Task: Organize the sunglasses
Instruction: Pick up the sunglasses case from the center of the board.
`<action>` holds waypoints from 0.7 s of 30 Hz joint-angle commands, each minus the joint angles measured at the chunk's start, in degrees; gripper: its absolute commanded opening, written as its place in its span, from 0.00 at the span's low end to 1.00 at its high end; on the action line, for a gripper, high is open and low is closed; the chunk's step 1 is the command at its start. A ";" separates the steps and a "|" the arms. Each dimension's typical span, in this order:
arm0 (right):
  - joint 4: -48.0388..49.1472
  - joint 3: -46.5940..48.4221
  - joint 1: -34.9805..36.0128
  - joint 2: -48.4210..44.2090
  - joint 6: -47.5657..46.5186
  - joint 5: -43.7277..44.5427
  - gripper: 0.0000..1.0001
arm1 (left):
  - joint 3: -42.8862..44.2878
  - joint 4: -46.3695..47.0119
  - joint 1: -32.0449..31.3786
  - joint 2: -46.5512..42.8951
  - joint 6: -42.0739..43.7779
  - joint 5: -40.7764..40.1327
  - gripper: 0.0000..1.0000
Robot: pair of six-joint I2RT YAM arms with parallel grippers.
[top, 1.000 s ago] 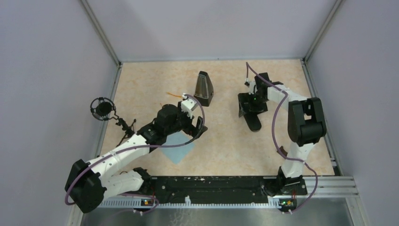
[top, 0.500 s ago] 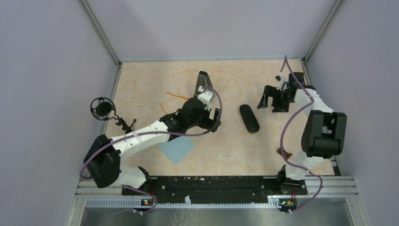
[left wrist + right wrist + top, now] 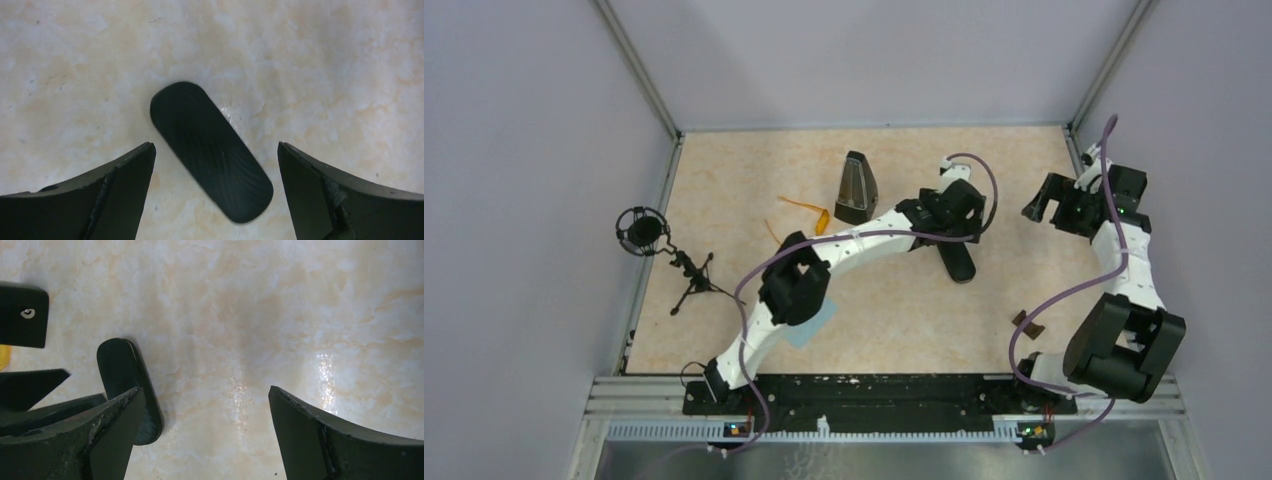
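Note:
The sunglasses, orange with thin arms, lie on the table left of a dark wedge-shaped object; only the right wrist view shows a bit of them, at its left edge. My left gripper reaches far across to the right and hovers open over the black oblong case. In the left wrist view the case lies slantwise between the fingers of that gripper, apart from both. My right gripper hangs open near the right wall, holding nothing. In the right wrist view the case shows beside the left finger of that gripper.
A light blue cloth lies mostly hidden under the left arm. A small black tripod with a round head stands by the left wall. A small brown scrap lies near the right arm's base. Walls enclose the table.
My left arm has swung from over the blue cloth rightward to above the case. My right arm has drawn away from the case toward the right wall.

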 commanded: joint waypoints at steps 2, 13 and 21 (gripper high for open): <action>3.12 -1.92 0.21 -2.63 -0.25 -3.07 0.94 | 18.13 -15.57 -0.20 12.51 -3.95 -1.94 0.98; 3.34 -2.35 -0.21 -0.81 -0.98 -6.82 0.94 | 13.07 -9.31 -0.28 14.13 -3.92 3.68 0.98; 2.66 -2.32 -0.26 1.06 -1.45 -8.78 0.93 | 12.10 -10.83 -0.70 11.81 0.57 -0.34 0.98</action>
